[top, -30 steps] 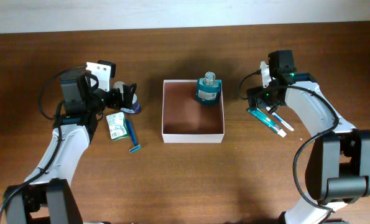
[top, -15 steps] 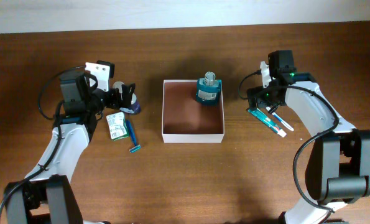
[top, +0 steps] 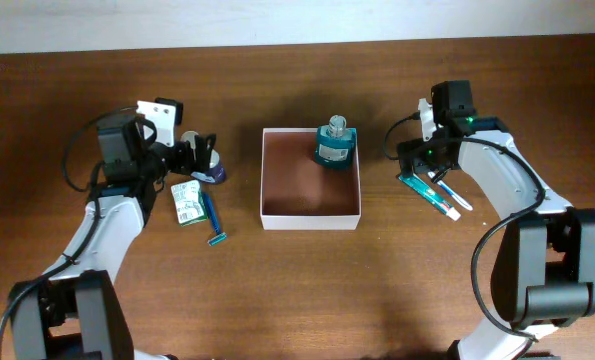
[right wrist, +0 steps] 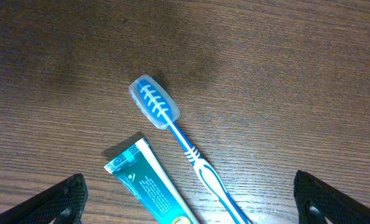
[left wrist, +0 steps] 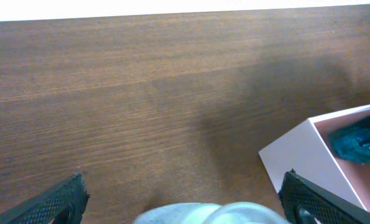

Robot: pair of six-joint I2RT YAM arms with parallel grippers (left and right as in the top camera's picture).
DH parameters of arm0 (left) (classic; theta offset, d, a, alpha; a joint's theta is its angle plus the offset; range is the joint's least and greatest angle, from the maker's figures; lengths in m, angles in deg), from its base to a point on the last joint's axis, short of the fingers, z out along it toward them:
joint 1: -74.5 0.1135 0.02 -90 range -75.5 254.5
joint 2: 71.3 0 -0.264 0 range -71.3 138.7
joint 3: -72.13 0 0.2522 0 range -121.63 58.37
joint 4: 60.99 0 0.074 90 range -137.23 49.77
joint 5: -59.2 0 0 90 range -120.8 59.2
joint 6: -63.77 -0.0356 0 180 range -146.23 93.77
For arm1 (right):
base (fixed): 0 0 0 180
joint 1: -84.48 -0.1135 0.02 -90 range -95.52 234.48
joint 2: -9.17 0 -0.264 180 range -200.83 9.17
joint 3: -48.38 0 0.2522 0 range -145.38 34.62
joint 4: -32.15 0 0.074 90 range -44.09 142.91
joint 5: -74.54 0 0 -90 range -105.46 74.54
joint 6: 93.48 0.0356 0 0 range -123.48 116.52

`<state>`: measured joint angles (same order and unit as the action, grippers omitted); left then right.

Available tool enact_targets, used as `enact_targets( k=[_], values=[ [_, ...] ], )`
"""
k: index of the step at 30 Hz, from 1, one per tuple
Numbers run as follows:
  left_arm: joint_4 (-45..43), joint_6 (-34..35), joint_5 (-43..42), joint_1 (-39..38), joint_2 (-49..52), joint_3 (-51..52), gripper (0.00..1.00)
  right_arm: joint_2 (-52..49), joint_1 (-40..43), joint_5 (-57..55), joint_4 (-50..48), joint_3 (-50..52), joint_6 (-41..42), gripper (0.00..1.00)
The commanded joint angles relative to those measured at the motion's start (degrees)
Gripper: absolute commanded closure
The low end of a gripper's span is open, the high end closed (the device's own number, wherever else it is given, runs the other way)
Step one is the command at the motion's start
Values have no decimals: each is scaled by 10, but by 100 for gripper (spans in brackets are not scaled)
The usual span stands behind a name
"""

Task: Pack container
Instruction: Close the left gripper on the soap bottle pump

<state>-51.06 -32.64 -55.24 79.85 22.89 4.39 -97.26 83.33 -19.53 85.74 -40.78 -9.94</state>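
- The table (top: pixel 297 290) is brown wood with dark lines in it.
- A teal bottle (top: pixel 335 143) stands up straight, near 12 o'clock from the middle of the table. Its cap is clear. In the left wrist view it is only a blurry teal shape (left wrist: pixel 359 140).
- A toothbrush (right wrist: pixel 172 134) is blue and white. Its head, in a clear blue cover, points to 11 o'clock, and its handle runs to 5 o'clock.
- A teal toothpaste tube (right wrist: pixel 157 190) lies just beside the toothbrush, at its 8 o'clock. Both lie at 4 o'clock from the bottle.
- A green and white packet (top: pixel 186 203) lies flat at 8 o'clock from the bottle.
- A blue razor (top: pixel 213 218) lies just beside the packet at its 3 o'clock, head at the 6 o'clock end.
- A small round thing (top: pixel 209 165), pale on top and dark blue below, sits at 1 o'clock from the packet. I cannot tell what it is.
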Motion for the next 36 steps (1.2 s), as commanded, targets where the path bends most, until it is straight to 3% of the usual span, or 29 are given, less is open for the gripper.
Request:
enact_targets(
  k=[1,13,15,17,18,19,36],
  values=[
    [-4,-9,2,16,6,5,0,9,2,-5,0,3,-2,1],
    [-3,-9,-24,27,6,5,4,9,2,-5,0,3,-2,1],
    [-3,-9,-24,27,6,5,10,9,2,-5,0,3,-2,1],
    [-5,-9,-24,27,6,5,24,9,2,-5,0,3,-2,1],
    [-7,-9,-24,27,6,5,37,9,2,-5,0,3,-2,1],
    [-7,-9,-24,27,6,5,40,9,2,-5,0,3,-2,1],
    [-19,-7,-64,26,-39,5,62,9,2,-5,0,3,-2,2]
  ],
)
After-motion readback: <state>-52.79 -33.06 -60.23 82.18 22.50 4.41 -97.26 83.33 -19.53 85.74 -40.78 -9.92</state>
